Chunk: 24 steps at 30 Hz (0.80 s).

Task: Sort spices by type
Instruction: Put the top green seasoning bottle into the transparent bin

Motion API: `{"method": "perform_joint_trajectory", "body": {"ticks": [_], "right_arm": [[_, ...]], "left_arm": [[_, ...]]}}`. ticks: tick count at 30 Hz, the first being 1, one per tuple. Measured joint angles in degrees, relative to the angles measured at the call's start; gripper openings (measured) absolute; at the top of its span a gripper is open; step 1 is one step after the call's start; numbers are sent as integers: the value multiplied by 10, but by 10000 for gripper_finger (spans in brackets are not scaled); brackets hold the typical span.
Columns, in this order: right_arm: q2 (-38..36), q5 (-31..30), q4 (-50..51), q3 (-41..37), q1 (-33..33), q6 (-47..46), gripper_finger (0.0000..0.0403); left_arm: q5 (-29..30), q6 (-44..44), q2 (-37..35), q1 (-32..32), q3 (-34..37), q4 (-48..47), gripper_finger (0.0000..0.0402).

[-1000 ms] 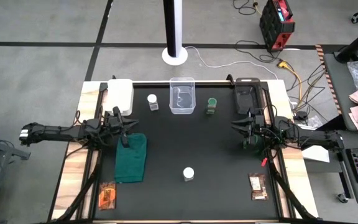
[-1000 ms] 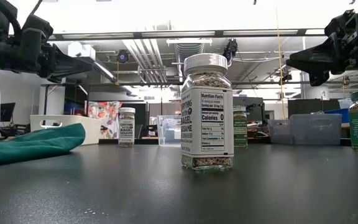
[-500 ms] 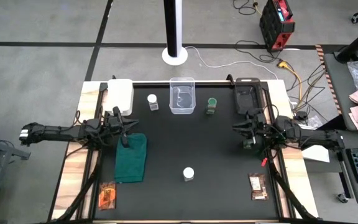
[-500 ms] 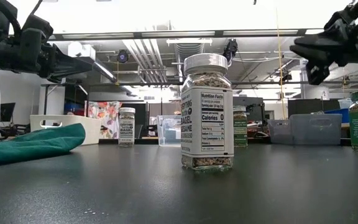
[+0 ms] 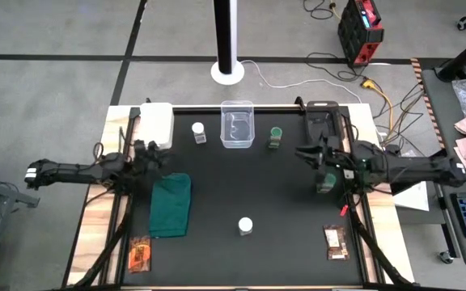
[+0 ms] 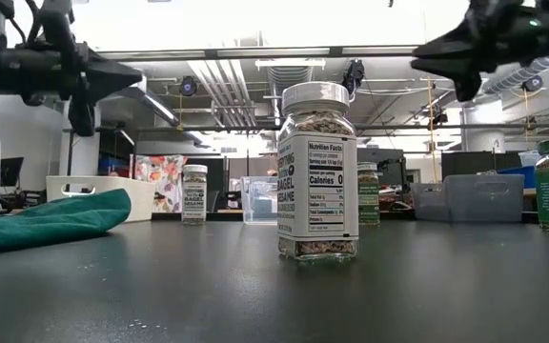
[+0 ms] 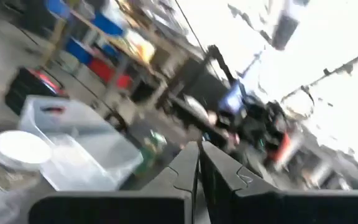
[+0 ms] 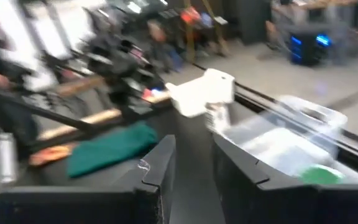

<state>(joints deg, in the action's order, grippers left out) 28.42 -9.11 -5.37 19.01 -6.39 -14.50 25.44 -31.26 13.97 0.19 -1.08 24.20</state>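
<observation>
Jars look rigid, smooth, maybe slippery; I'd clamp the green-lidded jar [image 5: 324, 183] mid-body. Right gripper [image 5: 304, 153] slightly parted, empty; left gripper [image 5: 158, 156] clenched, empty.

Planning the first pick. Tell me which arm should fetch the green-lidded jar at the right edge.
Right. The right hand hovers near that green-lidded jar, on the same side. The left hand hangs across the table by the green cloth.

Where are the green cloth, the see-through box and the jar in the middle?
green cloth [image 5: 171, 205], high view, its middle.
clear box [image 5: 237, 124], high view, its floor.
white-lidded jar [image 5: 246, 225], high view, its lid.
</observation>
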Motion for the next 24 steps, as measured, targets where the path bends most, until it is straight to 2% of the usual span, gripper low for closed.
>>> {"method": "perform_joint_trajectory", "body": {"ticks": [3,8,11,18,24], "right_arm": [[53,-31,72,61,0,-24,97],[117,-30,158,130,0,-69,95],[142,-30,169,151,0,-81,88],[178,-43,172,182,0,-83,70],[207,-91,240,245,-13,-84,63]], "left_arm": [[20,7,0,0,0,6,2],[21,7,3,0,0,3,2],[20,3,14,0,0,15,2],[-110,74,59,-2,0,135,2],[-111,193,72,-2,0,155,2]]}}
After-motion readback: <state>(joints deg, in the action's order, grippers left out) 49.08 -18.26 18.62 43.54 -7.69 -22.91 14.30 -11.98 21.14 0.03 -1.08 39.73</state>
